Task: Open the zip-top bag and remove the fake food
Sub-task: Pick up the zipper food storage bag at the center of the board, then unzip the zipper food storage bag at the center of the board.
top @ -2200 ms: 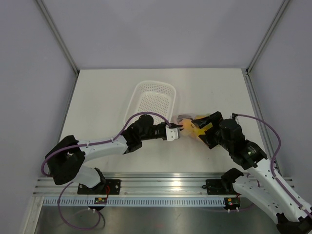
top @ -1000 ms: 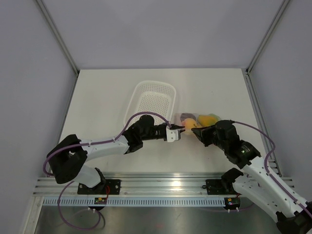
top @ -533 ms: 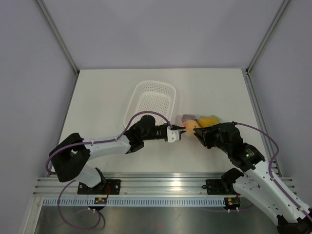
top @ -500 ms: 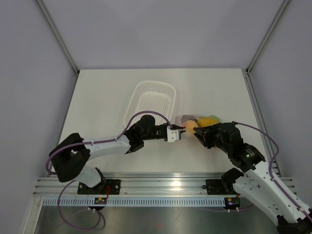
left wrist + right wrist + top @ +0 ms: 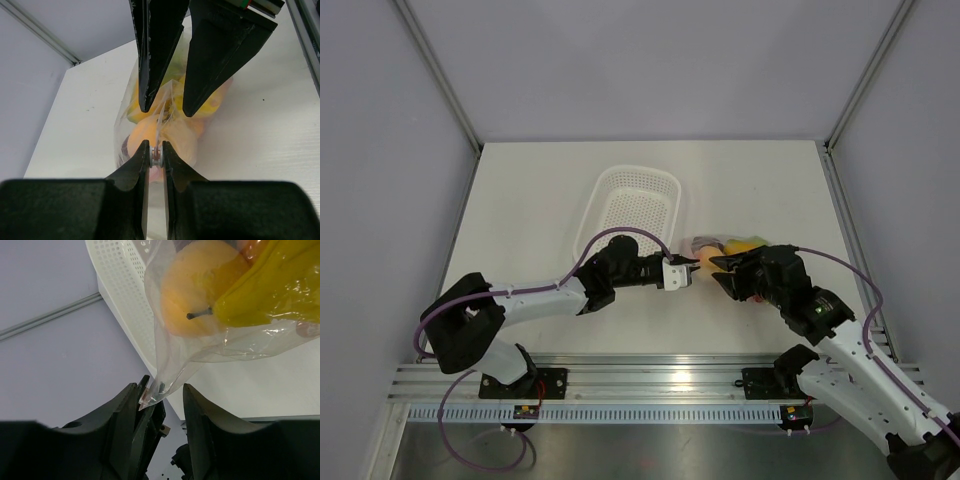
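The clear zip-top bag [image 5: 732, 250] lies right of the basket, holding an orange [image 5: 200, 295], a yellow piece [image 5: 272, 287] and other fake food. My left gripper [image 5: 691, 268] is at the bag's left end, shut on the small white zip slider [image 5: 156, 155] of the pinkish zip strip. My right gripper [image 5: 720, 273] faces it from the right. Its jaws are open and straddle the bag's pulled-out corner [image 5: 159, 386], right beside the left fingertips. In the left wrist view, the right fingers [image 5: 150, 70] hang over the bag [image 5: 172, 132].
The white perforated basket [image 5: 638, 205] stands just left of the bag, close behind the left gripper; it also shows in the right wrist view [image 5: 122, 282]. Grey walls enclose the white table [image 5: 540, 190].
My right gripper barely moved, but closed its jaws from wide open to part open at the bag's corner by the left fingertips. The left gripper has stayed at the zip end.
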{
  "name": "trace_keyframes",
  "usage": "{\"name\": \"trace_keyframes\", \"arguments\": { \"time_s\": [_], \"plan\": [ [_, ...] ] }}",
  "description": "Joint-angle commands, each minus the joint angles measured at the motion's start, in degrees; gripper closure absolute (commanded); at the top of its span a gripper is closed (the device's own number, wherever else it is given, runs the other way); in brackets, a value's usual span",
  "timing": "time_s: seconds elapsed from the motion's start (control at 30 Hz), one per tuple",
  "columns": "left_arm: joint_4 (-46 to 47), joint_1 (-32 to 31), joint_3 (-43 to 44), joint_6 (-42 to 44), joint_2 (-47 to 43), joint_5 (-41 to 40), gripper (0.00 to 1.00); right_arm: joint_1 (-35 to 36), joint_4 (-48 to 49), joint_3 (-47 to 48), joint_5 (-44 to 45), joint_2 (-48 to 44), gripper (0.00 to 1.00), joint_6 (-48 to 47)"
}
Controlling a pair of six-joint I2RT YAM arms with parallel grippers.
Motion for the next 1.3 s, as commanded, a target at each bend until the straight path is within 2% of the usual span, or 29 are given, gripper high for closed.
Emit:
{"name": "trace_keyframes", "arguments": {
  "time_s": [0.0,0.2,0.33,0.67,0.9,0.93,1.13,1.27],
  "plan": [
    [3.2,-0.4,1.3,0.5,-0.2,-0.5,0.96,0.3,2.9,1.3,-0.6,0.4,0.51,1.7],
    [3.1,-0.6,1.4,0.8,-0.1,-0.8,0.96,0.3,3.3,2.4,-1.0,3.2,0.54,1.4],
    [2.8,-0.7,1.4,0.9,-0.1,-0.8,0.96,0.3,3.8,2.1,-0.3,3.2,0.62,1.9],
    [2.3,-0.9,1.6,1.6,0.2,-1.5,0.96,0.6,5.8,2.9,-2.3,6.1,0.61,1.8],
    [1.1,-1.2,2.3,2.4,1.2,-2.5,0.96,1.1,6.9,3.1,-2.7,6.5,0.73,2.3],
    [1.0,-1.2,2.5,2.7,1.2,-2.6,0.96,1.1,7.0,3.2,-2.7,6.8,0.79,2.3],
    [0.8,-1.3,2.8,3.0,1.9,-3.2,0.96,1.7,7.6,3.4,-3.1,6.6,1.00,2.0],
    [0.9,-1.3,2.7,3.1,2.3,-3.9,0.96,1.8,7.7,3.2,-3.1,5.4,1.00,2.0]
  ]
}}
